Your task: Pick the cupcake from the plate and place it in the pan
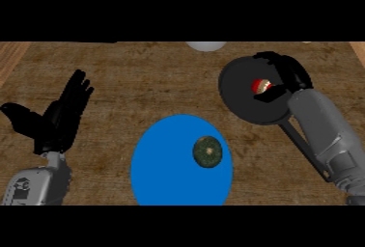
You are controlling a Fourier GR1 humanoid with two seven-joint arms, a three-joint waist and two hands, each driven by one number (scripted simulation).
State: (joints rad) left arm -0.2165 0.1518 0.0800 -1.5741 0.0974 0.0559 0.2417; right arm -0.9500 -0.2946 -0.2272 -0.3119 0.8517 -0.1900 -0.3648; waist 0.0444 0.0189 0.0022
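Note:
The cupcake [260, 86], red and tan, is over the dark round pan [242, 103] at the upper right. My right hand [285, 72] reaches over the pan, with its fingers arched above the cupcake and the thumb just below it, curled round it. The pan's handle [298, 140] runs down and to the right, partly under my right forearm. The blue plate [167, 164] lies at the lower centre. My left hand [61, 116] rests open at the left, fingers up, well apart from the plate.
A dark green round disc with a tan centre [207, 151] lies on the plate's right side. A pale rounded object [206, 46] shows at the counter's far edge. Wooden borders run along the counter's left and right sides.

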